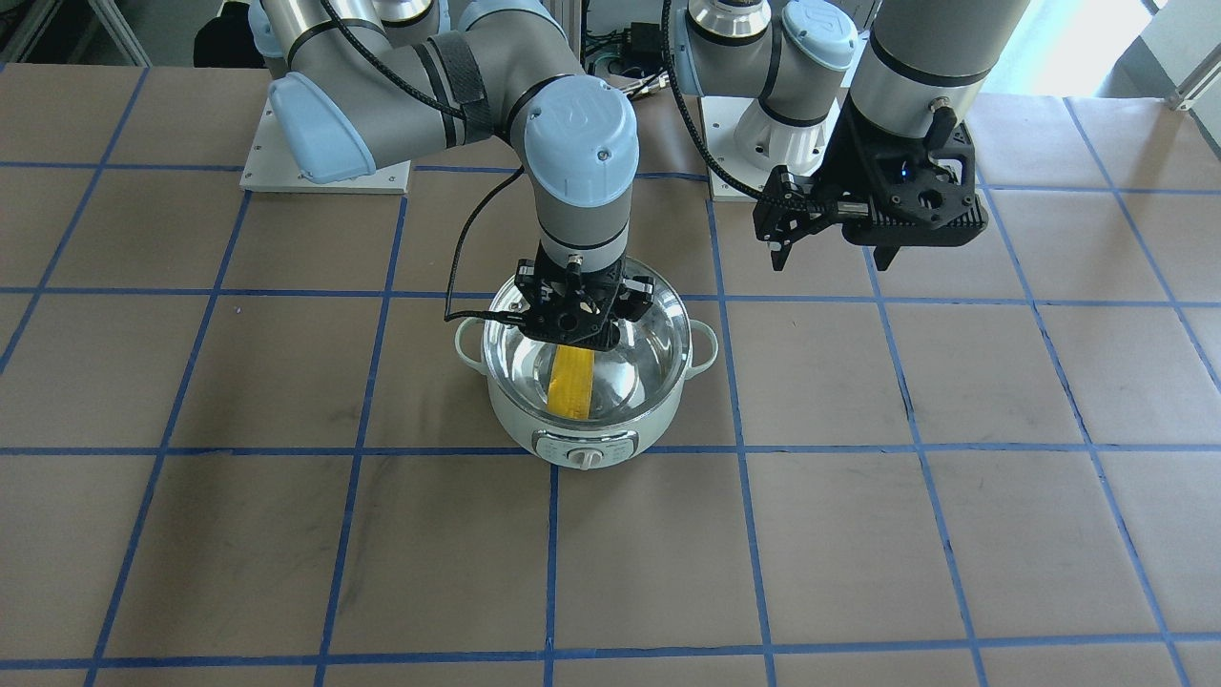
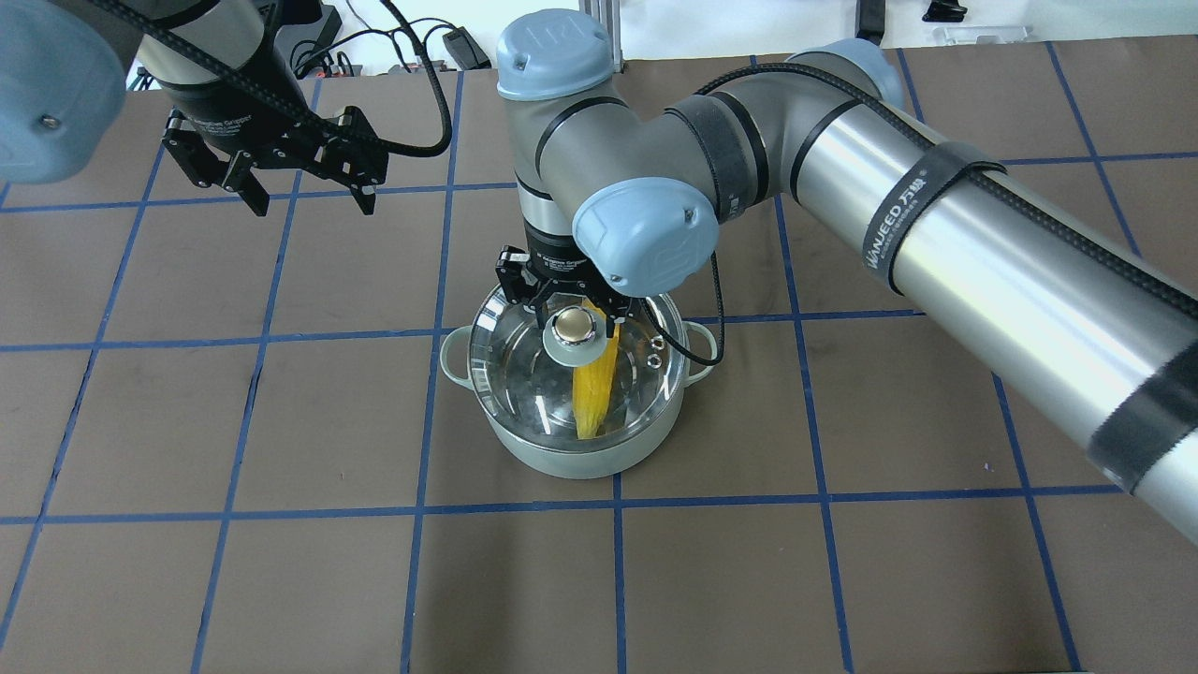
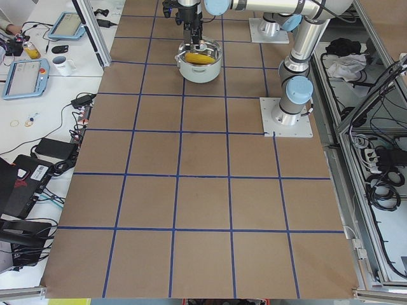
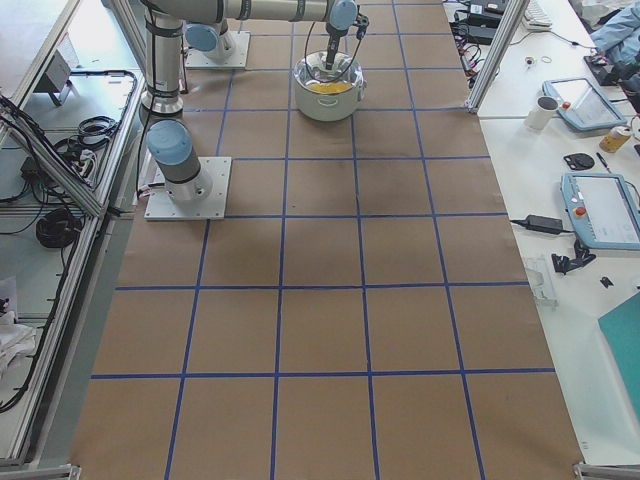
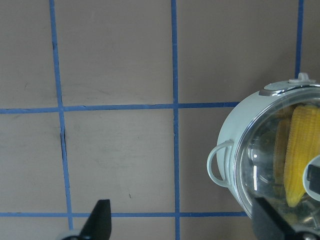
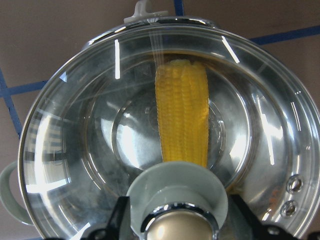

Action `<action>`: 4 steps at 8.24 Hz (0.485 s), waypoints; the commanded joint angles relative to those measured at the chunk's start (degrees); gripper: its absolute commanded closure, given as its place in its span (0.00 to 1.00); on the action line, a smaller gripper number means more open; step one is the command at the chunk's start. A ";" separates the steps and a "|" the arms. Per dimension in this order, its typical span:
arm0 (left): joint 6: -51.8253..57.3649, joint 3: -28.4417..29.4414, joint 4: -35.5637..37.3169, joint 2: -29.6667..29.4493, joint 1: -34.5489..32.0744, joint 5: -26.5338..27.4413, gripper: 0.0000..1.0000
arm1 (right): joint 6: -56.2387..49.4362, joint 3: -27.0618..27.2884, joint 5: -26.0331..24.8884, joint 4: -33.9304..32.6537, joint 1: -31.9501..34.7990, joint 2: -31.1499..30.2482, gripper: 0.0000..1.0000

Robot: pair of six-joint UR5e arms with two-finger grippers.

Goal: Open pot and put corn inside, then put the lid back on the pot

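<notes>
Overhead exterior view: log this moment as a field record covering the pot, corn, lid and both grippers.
pot: round pale mint-green electric cooking pot, upright on the brown table
corn: bright yellow ear of corn, lying inside the pot
lid: round clear glass lid, seemingly seated on the pot's rim
right gripper: open, astride the lid's beige-gold knob, apparently not touching it
left gripper: open, empty, above the table, away from the pot
</notes>
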 commanded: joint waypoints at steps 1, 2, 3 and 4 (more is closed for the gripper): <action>0.00 -0.06 0.00 0.00 0.00 0.00 0.00 | 0.47 0.00 0.13 -0.01 -0.09 -0.09 0.00; 0.00 0.02 0.00 0.00 0.00 0.00 0.00 | 0.47 0.00 0.13 -0.01 0.00 -0.18 0.00; 0.00 0.03 0.00 0.00 0.00 0.00 0.00 | 0.30 0.00 0.13 -0.10 -0.09 -0.35 0.00; 0.00 -0.06 0.00 0.00 0.00 0.00 0.00 | -0.22 -0.08 -0.05 -0.10 -0.09 -0.79 0.00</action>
